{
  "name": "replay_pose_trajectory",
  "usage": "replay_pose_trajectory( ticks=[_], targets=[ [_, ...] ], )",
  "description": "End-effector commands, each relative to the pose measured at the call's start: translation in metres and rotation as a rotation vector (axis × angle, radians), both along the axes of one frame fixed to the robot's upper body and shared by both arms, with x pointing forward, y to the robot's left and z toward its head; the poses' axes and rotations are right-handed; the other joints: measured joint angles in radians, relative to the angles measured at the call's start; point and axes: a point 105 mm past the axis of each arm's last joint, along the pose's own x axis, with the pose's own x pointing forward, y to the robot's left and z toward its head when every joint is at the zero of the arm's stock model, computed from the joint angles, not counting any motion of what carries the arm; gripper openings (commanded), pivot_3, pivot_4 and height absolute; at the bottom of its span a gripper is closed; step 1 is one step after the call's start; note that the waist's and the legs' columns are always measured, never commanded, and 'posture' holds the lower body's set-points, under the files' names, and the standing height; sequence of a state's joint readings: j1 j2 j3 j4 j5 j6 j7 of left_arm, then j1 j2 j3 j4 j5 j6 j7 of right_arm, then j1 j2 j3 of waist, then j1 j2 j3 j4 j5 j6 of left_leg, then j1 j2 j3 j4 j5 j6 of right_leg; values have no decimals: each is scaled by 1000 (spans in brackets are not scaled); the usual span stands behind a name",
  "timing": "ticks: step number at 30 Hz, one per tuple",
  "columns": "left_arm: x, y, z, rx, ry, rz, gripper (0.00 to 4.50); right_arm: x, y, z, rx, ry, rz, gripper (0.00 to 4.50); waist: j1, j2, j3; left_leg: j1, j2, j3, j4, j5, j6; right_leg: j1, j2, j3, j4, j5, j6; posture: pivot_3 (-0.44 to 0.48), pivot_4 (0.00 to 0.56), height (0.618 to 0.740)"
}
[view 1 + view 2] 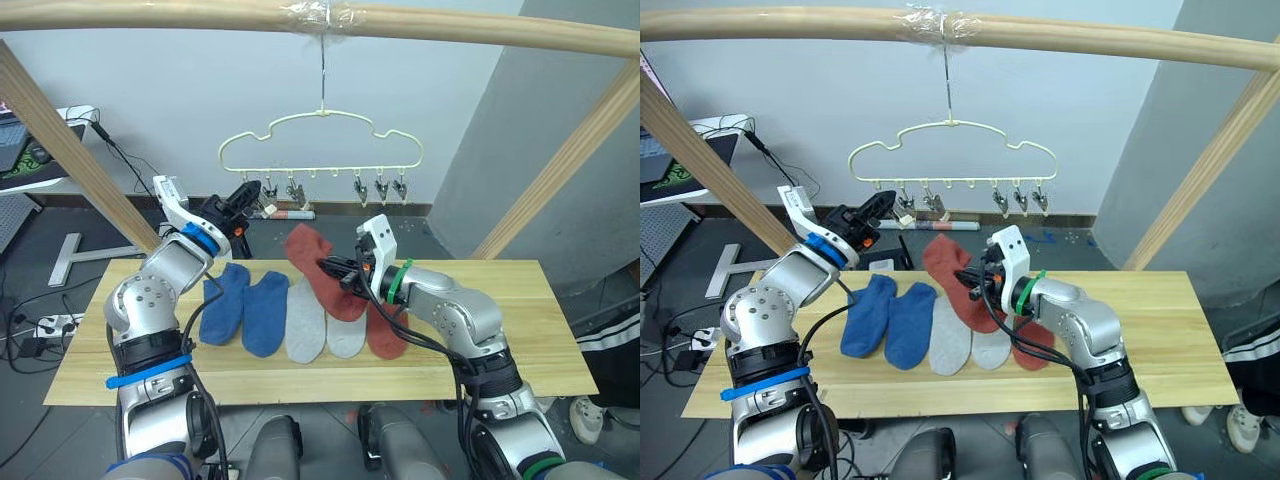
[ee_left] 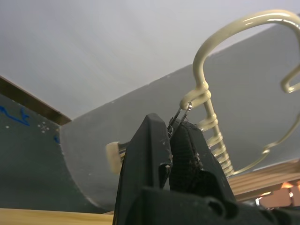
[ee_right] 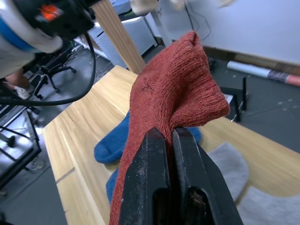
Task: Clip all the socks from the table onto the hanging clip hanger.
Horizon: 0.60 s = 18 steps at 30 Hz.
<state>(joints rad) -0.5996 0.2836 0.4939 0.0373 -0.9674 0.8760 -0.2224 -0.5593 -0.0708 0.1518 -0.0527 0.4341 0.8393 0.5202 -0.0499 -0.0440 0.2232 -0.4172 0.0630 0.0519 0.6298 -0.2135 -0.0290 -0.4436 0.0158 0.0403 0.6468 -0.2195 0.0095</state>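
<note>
The pale-yellow clip hanger [image 1: 330, 170] hangs by its hook from the top pole, with small dark clips [image 1: 380, 188] along its lower bar. My left gripper [image 1: 247, 192] is raised at the hanger's left end and shut on the leftmost clip [image 2: 182, 112]. My right gripper [image 1: 332, 267] is shut on a rust red sock [image 1: 305, 250], lifted above the table [image 1: 500, 330] with its toe trailing down. Two blue socks [image 1: 240, 305], two light grey socks [image 1: 305, 322] and another rust red sock [image 1: 385, 335] lie side by side on the planks.
A round wooden pole frame [image 1: 450, 25] spans overhead, with slanted poles [image 1: 70, 150] at both sides. A desk with a laptop [image 1: 20, 150] stands back left, with cables [image 1: 30, 325] on the floor. A person's shoe [image 1: 585, 415] shows at the right.
</note>
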Motion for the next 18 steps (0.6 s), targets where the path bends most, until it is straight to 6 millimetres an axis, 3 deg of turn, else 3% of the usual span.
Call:
replay_pose_trajectory(
  ticks=[1,9,18],
  targets=[
    [-9,-3,12,-9,-43,-19,69,1,10,25,91,-30,31,18,2,0,0,0,0,0,0,0,0,0,0,0,0,0,0,25,232,740],
    [-15,-7,11,-5,-40,-53,69,-6,21,40,179,7,83,18,18,0,0,0,0,-3,0,0,0,0,0,-1,0,0,0,30,230,740],
    [-17,-7,16,-48,-48,-73,69,-16,15,45,250,78,121,18,19,0,0,-1,0,-3,0,0,0,0,0,-2,0,0,0,26,228,740]
  ],
)
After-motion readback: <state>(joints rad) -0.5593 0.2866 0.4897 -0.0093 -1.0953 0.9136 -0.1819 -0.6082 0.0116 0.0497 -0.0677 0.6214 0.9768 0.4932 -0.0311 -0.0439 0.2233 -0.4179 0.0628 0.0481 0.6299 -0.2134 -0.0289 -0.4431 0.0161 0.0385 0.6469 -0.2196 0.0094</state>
